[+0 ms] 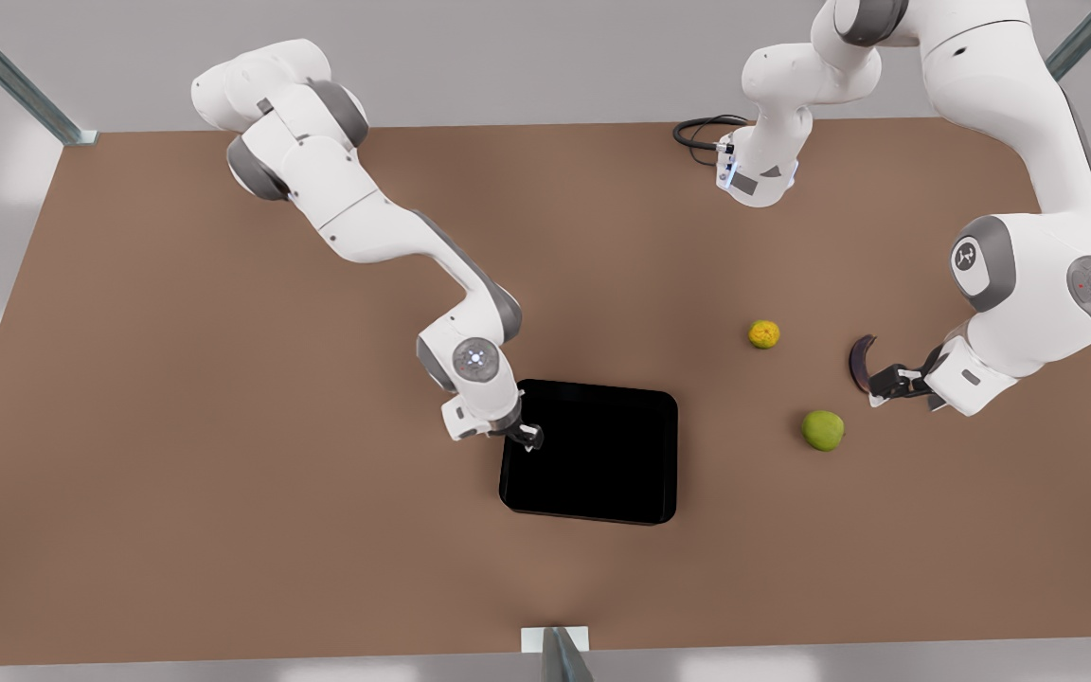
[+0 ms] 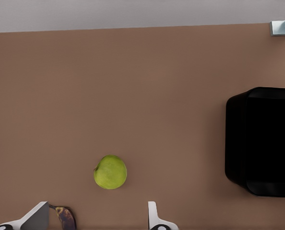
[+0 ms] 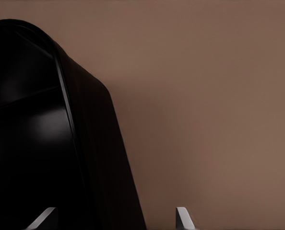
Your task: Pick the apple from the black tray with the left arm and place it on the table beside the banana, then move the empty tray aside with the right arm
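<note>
The yellow-green apple (image 1: 822,430) (image 2: 110,171) lies on the brown table (image 1: 223,426), just in front of the dark banana (image 1: 861,363) (image 2: 65,216). My left gripper (image 1: 889,384) (image 2: 97,221), on the front view's right, hovers open and holds nothing, close to the banana and a little off the apple. The black tray (image 1: 593,455) (image 2: 265,143) (image 3: 32,134) sits empty at the table's middle. My right gripper (image 1: 528,438) (image 3: 112,221) is at the tray's edge toward the front view's left, open, with its fingers on either side of the rim.
A small bumpy orange-yellow fruit (image 1: 763,334) lies behind the apple. Metal frame posts (image 1: 62,123) stand at the table's corners, and a bracket (image 1: 555,644) sits at the front edge. A black cable (image 1: 697,133) loops near the far arm base.
</note>
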